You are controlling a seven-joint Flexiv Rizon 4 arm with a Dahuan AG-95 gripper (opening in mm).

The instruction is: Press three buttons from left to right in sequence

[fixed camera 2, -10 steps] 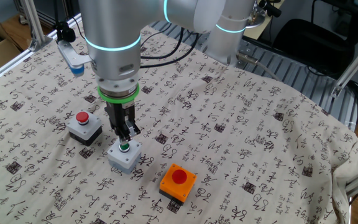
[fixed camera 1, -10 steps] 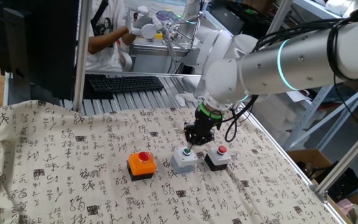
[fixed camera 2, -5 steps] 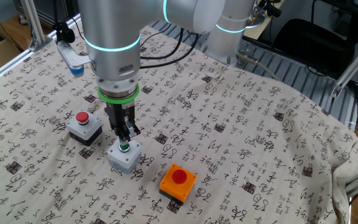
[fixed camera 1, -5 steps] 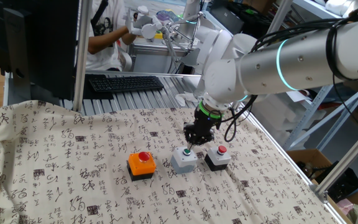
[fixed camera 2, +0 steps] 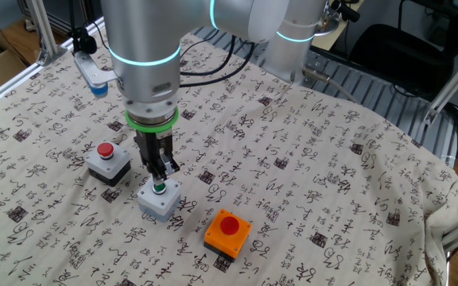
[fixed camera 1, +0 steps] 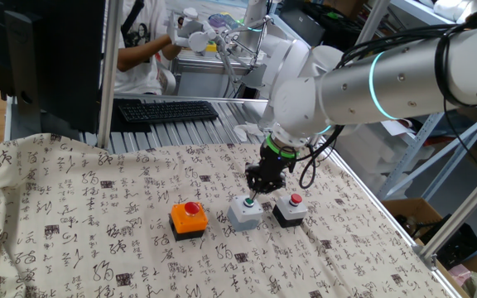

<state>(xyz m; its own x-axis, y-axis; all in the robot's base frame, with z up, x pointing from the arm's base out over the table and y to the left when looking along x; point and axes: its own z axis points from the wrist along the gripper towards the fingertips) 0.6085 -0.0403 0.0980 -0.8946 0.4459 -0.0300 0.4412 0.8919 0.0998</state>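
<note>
**Gripper on green button**

Gripper [fixed camera 2: 159,179]: closed, pointing down, tips touching the green button [fixed camera 2: 159,188] of the light grey box [fixed camera 2: 159,201]. Orange box [fixed camera 2: 228,231] and black box [fixed camera 2: 108,162] flank it on the cloth-covered surface [fixed camera 2: 308,175].

Three button boxes in a row on the cloth, my gripper over the middle one.

From one fixed view I see the left box [fixed camera 1: 189,219], the middle box [fixed camera 1: 246,212] and the right box [fixed camera 1: 290,209] side by side on the tablecloth [fixed camera 1: 73,223]; my gripper [fixed camera 1: 252,192] points down onto the middle box's button [fixed camera 2: 159,187], and a keyboard [fixed camera 1: 166,109] lies behind the cloth's far edge.
</note>
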